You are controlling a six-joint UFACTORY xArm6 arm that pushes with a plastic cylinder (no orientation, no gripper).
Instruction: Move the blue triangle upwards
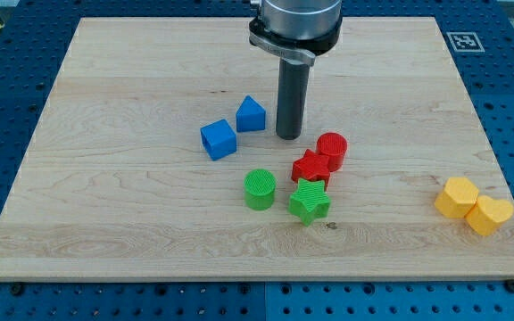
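Note:
The blue triangle [251,113] sits near the board's middle, with a blue cube [219,139] touching it or nearly so at its lower left. My tip [288,136] rests on the board just to the right of the blue triangle, a small gap apart. It stands above and to the left of the red blocks.
A red cylinder [332,149] and a red star [311,168] sit right of centre. A green cylinder [260,189] and a green star [310,201] lie below them. Two yellow blocks [458,197] [489,215] sit at the lower right. The wooden board [105,205] lies on a blue pegboard.

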